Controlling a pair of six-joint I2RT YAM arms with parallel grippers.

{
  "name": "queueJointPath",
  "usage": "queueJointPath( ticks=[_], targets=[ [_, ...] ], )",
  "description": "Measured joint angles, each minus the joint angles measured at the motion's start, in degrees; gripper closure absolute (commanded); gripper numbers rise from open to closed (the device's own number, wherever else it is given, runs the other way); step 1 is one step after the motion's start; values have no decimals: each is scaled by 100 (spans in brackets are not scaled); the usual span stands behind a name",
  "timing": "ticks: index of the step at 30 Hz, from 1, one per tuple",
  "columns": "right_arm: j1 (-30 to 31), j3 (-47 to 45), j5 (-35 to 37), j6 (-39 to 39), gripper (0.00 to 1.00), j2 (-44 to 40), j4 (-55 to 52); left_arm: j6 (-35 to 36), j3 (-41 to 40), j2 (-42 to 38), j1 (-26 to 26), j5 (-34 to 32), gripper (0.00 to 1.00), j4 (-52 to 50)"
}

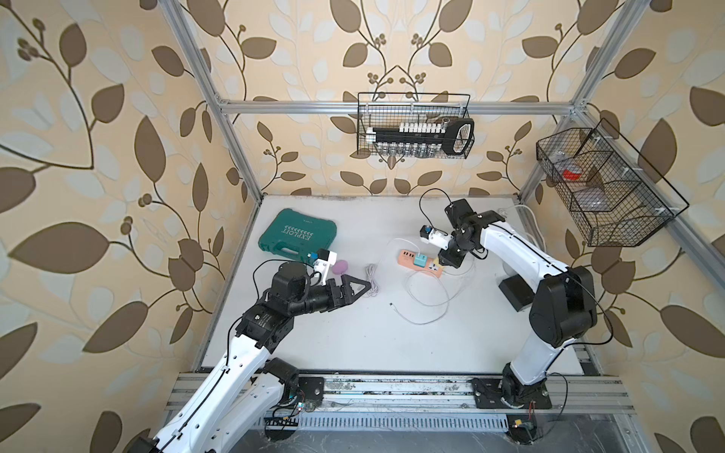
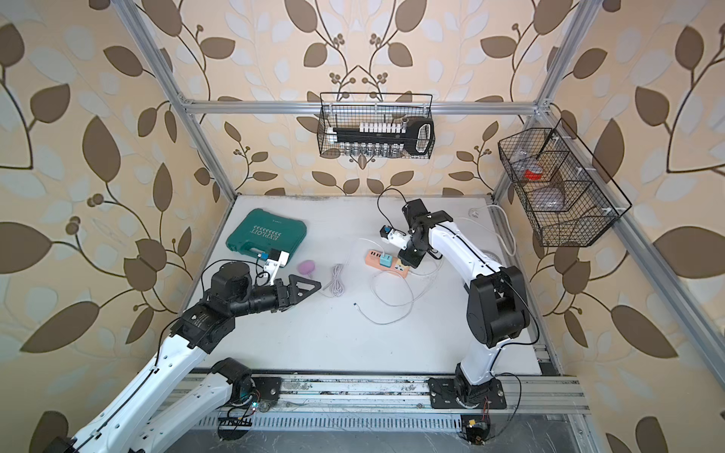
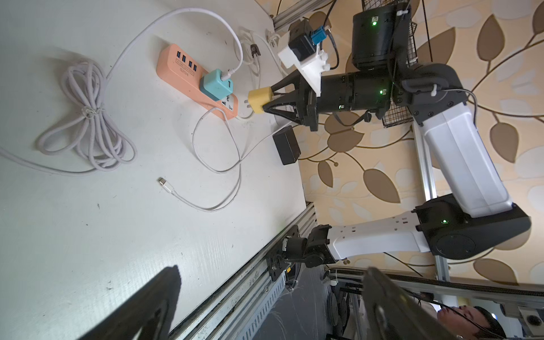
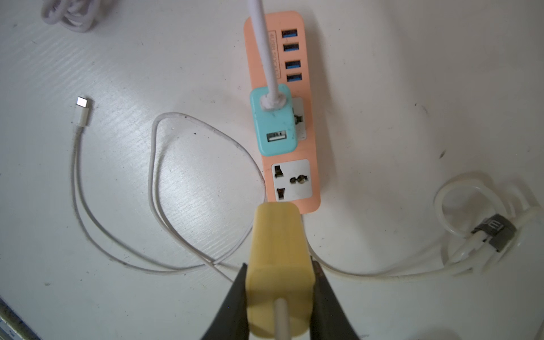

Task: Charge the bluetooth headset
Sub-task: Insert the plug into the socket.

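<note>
Headset (image 1: 340, 267), a small purple oval, lies on the desk (image 1: 353, 345) at about ten o'clock, just in front of the green tool case (image 1: 298, 235). The left gripper (image 1: 367, 288) hovers near it, fingers spread wide around nothing. A coiled lilac cable (image 1: 372, 280) lies toward the headset's three o'clock. Past centre, the orange power strip (image 1: 406, 257) carries a teal adapter (image 1: 421, 260). The right gripper (image 3: 268, 99) pinches a yellow adapter (image 4: 278, 235) just over the strip's free socket, prongs showing.
</note>
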Motion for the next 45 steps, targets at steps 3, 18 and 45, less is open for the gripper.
queueJointPath(
  ticks=[3,18,45],
  targets=[
    [-68,0,-149,-304,77,0,0,28,0,111,13,55,2,13],
    [-26,407,120,-1075,78,715,31,55,-79,203,234,348,2,284],
    [107,101,214,-1322,78,796,540,-37,-284,199,494,664,3,479]
  ],
)
